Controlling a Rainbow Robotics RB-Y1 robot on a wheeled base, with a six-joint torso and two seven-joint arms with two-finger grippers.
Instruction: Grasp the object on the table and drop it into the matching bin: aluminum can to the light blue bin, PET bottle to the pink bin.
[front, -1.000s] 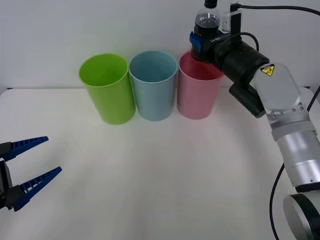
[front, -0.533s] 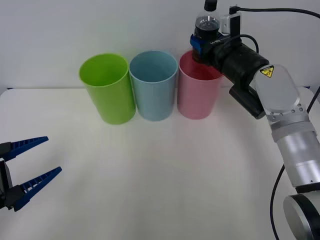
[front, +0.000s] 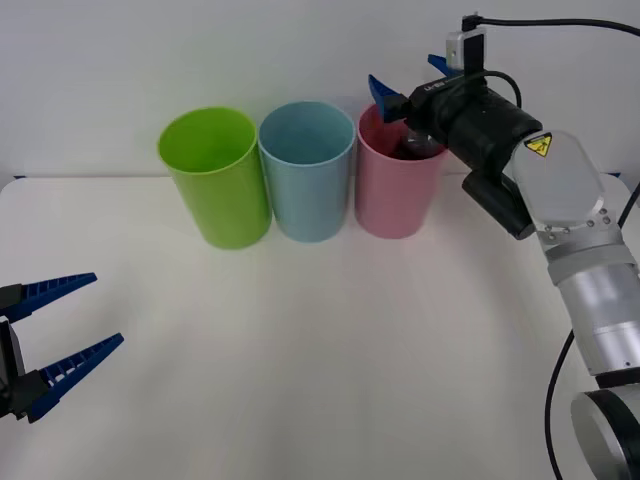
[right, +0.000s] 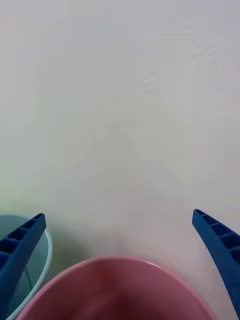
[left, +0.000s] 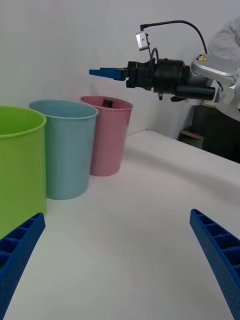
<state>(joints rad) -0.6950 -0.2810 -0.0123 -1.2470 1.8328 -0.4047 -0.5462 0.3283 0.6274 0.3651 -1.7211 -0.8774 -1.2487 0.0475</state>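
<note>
While the right gripper (front: 410, 82) hangs spread wide above the pink bin (front: 392, 195), bottle (front: 412, 148) inside it, left gripper (front: 62, 343) agape far off.

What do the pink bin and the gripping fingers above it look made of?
Pink bin: likely smooth plastic, judging by its thin rim and soft sheen. Right hand fingers: apparently moulded blue plastic with a ribbed, lattice-like surface, matte, spread open.
</note>
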